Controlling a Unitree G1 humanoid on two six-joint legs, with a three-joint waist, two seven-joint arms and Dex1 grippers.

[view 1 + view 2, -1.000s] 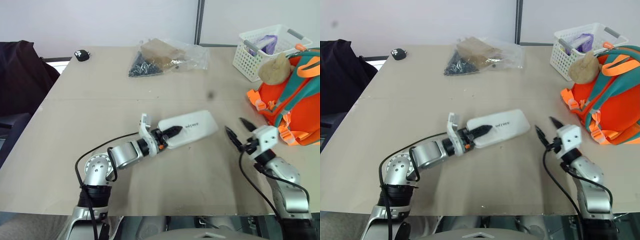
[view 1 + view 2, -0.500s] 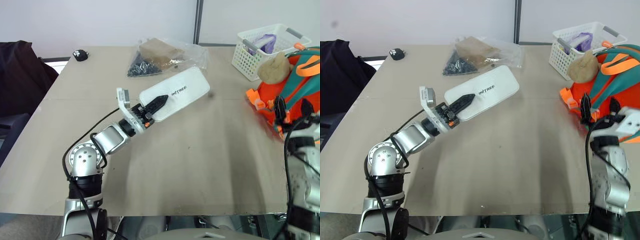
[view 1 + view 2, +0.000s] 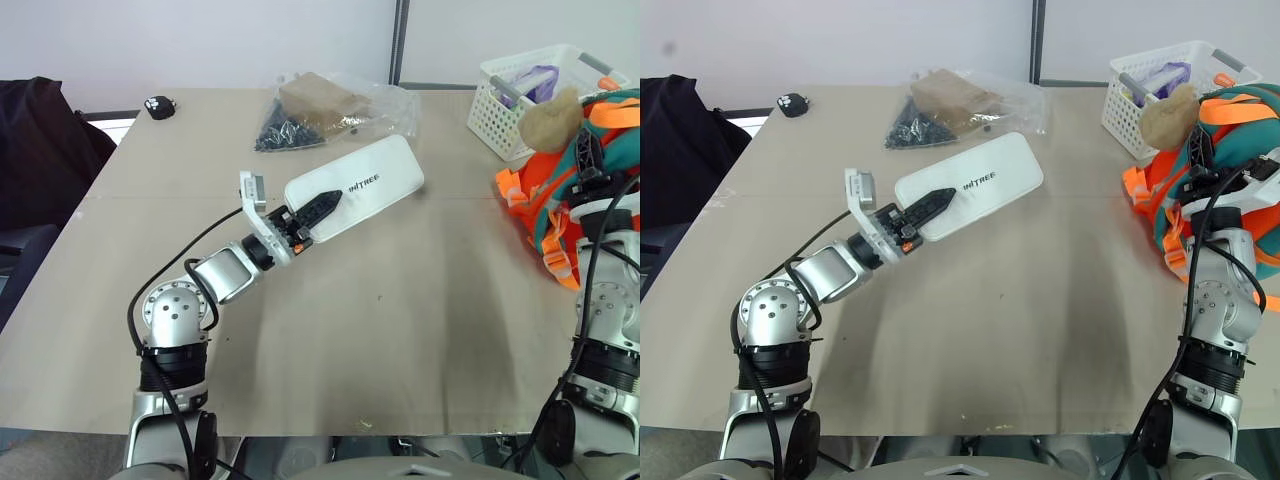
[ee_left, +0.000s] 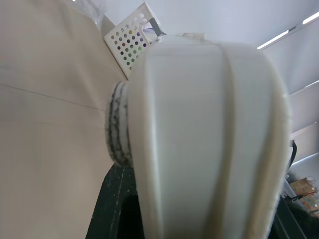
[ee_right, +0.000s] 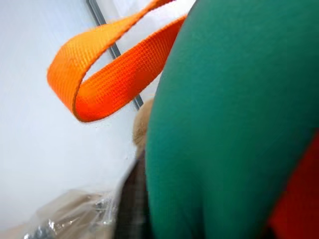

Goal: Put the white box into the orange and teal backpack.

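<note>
- Gripping one short end of the white box point(image 3: 355, 187), the left gripper point(image 3: 318, 207) is seen above the middle of the table point(image 3: 400, 330); its jaws are closed on the box, one black finger point(image 3: 322, 203) lying across the lettered top face; the box is held clear of the tabletop, tilted, its free end pointing far and to the right.
- In the left wrist view the white box point(image 4: 209, 139) is seen end-on, close to the camera, with the white basket point(image 4: 130, 42) beyond it.
- The orange and teal backpack point(image 3: 1240, 150) is stood at the right edge of the table, well apart from the box; a tan plush toy point(image 3: 548, 118) is attached at its far-left side; orange straps and buckles are hung down its near-left side.
- The right gripper point(image 3: 588, 158) is raised against the backpack's teal upper part; its black fingers point(image 3: 590, 150) are drawn together, pointing up and away; whether fabric is pinched between them cannot be told.
- In the right wrist view teal fabric is pressed close to the camera, with an orange strap point(image 5: 107, 69) looped above it.
- A white lattice basket point(image 3: 520, 90) is placed at the far right, just behind the backpack, with a purple item inside.
- A clear plastic bag point(image 3: 335, 112) of dark small parts and a brown block is laid at the far middle; a small black object point(image 3: 160, 104) is set at the far left corner.
</note>
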